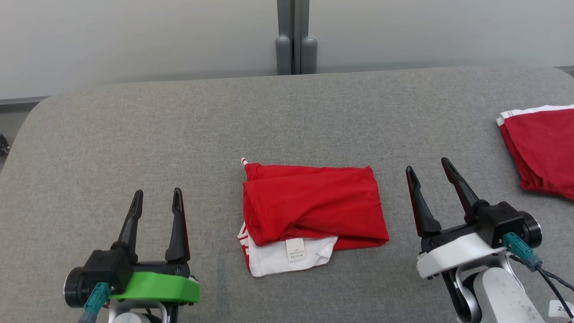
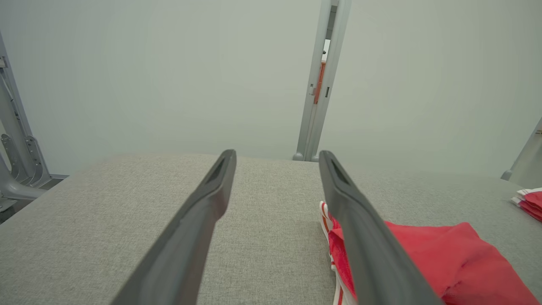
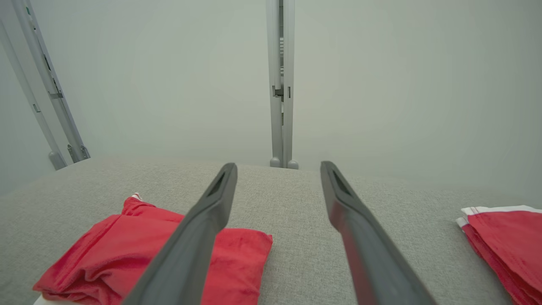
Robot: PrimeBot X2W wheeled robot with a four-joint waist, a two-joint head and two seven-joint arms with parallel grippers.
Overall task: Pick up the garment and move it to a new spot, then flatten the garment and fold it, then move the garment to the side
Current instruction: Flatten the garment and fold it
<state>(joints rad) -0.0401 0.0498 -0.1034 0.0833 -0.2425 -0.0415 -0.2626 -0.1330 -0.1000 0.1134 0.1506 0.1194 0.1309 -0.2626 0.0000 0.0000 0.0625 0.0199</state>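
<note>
Fabric of grey weave covers the table [image 1: 134, 125], and everything lies or hangs over it. At the near left, the left claw [image 1: 158, 192] hovers over bare cloth with its two dark fingers spread wide apart and nothing between them. In the left wrist view the same fingers frame mostly grey surface, with the red-and-white striped edge of the garment showing just inside the right-hand finger and the rest behind and past it.

The garment [image 1: 314, 202] lies in the middle of the table between the two claws, touching neither. It is red and folded into a rough rectangle, with a rolled crease running along its left side. A white layer pokes out from under its near edge, carrying a small white label [image 1: 295, 249] whose print is too small to read.

Right of the garment, the right claw [image 1: 427, 165] is tilted slightly leftward, its fingers likewise wide open and empty, near the garment's right edge but clear of it.

At the far right a second red pile [image 1: 542, 148] with white trim lies well apart from the garment, cut off by the picture's edge.
</note>
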